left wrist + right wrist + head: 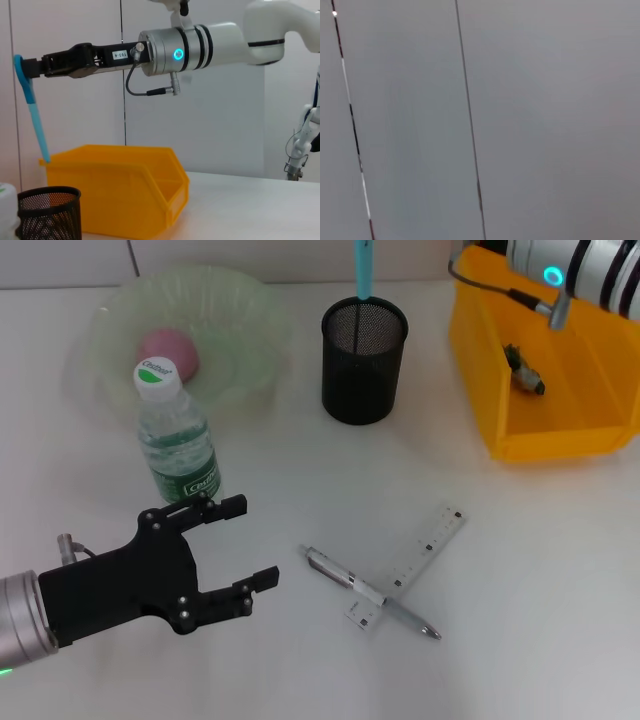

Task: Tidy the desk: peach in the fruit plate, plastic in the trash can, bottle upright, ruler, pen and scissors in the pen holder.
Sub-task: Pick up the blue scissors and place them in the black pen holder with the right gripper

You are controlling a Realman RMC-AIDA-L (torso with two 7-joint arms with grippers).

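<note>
- Nearest the robot, low on its left: left claw (247,545), black, hovering over the white tabletop (520,570) w/ fingers spread apart, nothing between them.
- Just past that claw: water bottle (175,435), clear w/ green label and white cap, standing upright, just beside the upper finger; can't tell if touching.
- Centre, to the right of the left claw: pen (368,592) lying flat, silver, crossed w/ a clear ruler (410,566); the two touch where they overlap, making an X.
- Farther back on the left: pale green fruit plate (240,330), translucent, w/ a pink peach (168,351) inside it, directly behind the bottle.
- Back centre: black mesh pen holder (364,360), upright.
- Above the holder: blue-handled scissors (31,102) hanging tip-down, gripped at the handle by the right claw (27,67), which is clamped on them; tip is over the holder's opening in head view.
- Back right: yellow bin (545,390) serving as trash can, w/ a small dark scrap (523,370) lying inside; the right arm (210,42) reaches across above it.
- Right wrist view: only a plain grey wall.
</note>
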